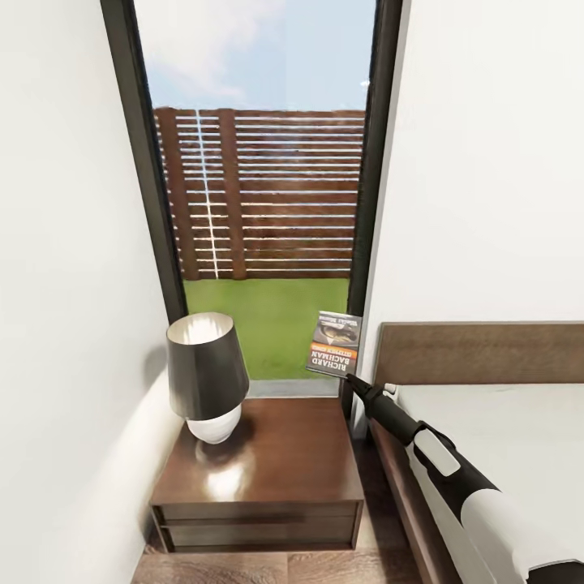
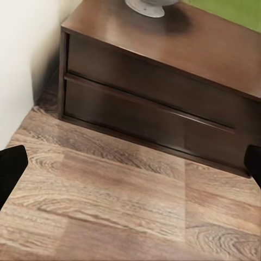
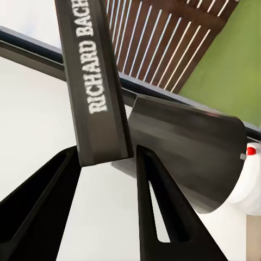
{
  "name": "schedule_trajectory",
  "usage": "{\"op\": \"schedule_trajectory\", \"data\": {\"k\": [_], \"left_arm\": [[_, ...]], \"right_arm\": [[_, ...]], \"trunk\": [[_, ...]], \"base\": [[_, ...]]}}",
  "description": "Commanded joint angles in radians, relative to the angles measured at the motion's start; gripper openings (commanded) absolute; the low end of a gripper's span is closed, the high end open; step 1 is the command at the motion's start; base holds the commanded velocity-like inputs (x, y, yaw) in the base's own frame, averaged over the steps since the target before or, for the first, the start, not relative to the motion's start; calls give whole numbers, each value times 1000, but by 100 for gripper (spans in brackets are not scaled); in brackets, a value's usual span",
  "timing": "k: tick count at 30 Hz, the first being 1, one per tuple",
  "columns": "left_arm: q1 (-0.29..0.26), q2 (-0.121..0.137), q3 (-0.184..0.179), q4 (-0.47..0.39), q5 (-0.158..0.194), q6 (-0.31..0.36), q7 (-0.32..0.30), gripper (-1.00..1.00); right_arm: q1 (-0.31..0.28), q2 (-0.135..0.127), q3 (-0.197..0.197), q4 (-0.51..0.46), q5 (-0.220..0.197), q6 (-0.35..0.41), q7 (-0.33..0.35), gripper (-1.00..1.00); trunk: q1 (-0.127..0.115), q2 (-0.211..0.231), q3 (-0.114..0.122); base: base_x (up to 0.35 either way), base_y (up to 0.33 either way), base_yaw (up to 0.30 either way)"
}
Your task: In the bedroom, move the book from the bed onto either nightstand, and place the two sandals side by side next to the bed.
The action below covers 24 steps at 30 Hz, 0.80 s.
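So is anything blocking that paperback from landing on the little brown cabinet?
Partly: a dark-shaded lamp occupies the glossy dark-brown nightstand's left rear. The right tool holds the dark paperback book above the bare right side.

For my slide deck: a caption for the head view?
Right gripper holds the book upright above the nightstand beside the lamp.

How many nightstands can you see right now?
1. The nightstand stands under the window, between the left wall and the bed, with a lamp on it. A second may be out of frame.
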Motion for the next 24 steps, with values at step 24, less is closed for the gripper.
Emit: {"op": "schedule_trajectory", "data": {"k": [24], "left_arm": [[0, 0, -2, 0, 11, 0, -12, 100]], "right_arm": [[-1, 1, 20, 2, -6, 11, -11, -100]], "trunk": [[0, -1, -1]], "base": [[3, 0, 0]]}}
